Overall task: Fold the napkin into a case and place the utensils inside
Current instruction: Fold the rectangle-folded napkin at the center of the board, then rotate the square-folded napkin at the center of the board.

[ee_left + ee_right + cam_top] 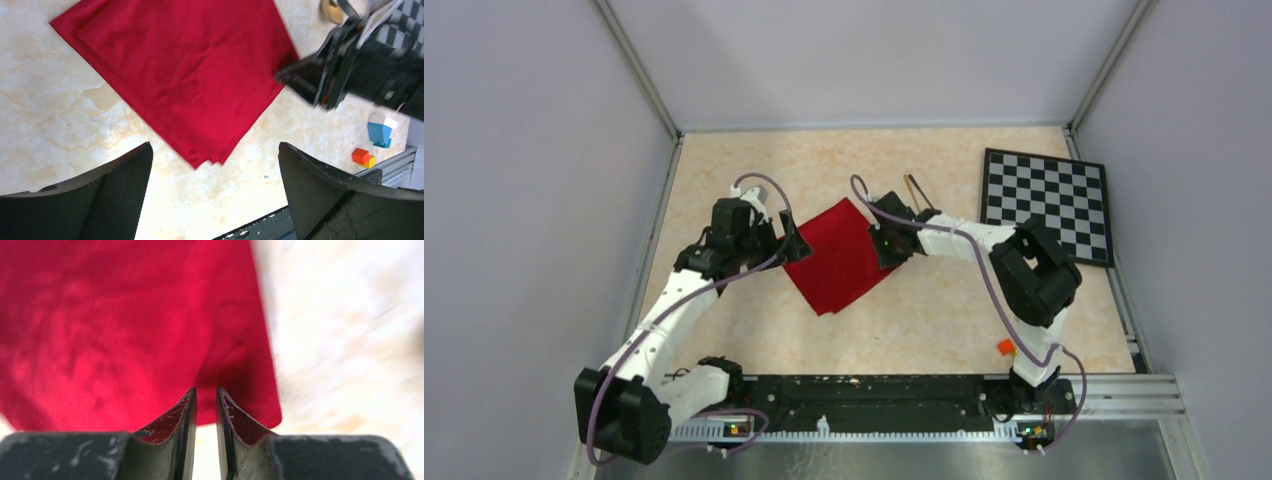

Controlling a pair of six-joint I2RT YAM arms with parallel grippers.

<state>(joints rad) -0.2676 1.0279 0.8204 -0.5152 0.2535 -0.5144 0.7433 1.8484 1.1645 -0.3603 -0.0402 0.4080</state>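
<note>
Marbled table (944, 312) carries the napkin (839, 258), pinched by right claw (206, 391).

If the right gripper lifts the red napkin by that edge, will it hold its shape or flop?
Probably floppy: the napkin puckers just ahead of the right gripper. Its stacked layers, offset at the corner in the left wrist view, may slide apart. Likely light, since it lies thin and flat.

1. A pale, marbled counter (744, 330) is seen carrying everything.
2. A deep-red napkin (839, 255) is laid flat near the middle, folded in layers and turned cornerwise.
3. The utensils (915, 190) are laid just beyond the napkin's far right edge.
4. A checkered board (1046, 205) is placed at the far right.
5. An orange block (1004, 347) and a blue block (380, 134) are set close together near the right front.
</note>
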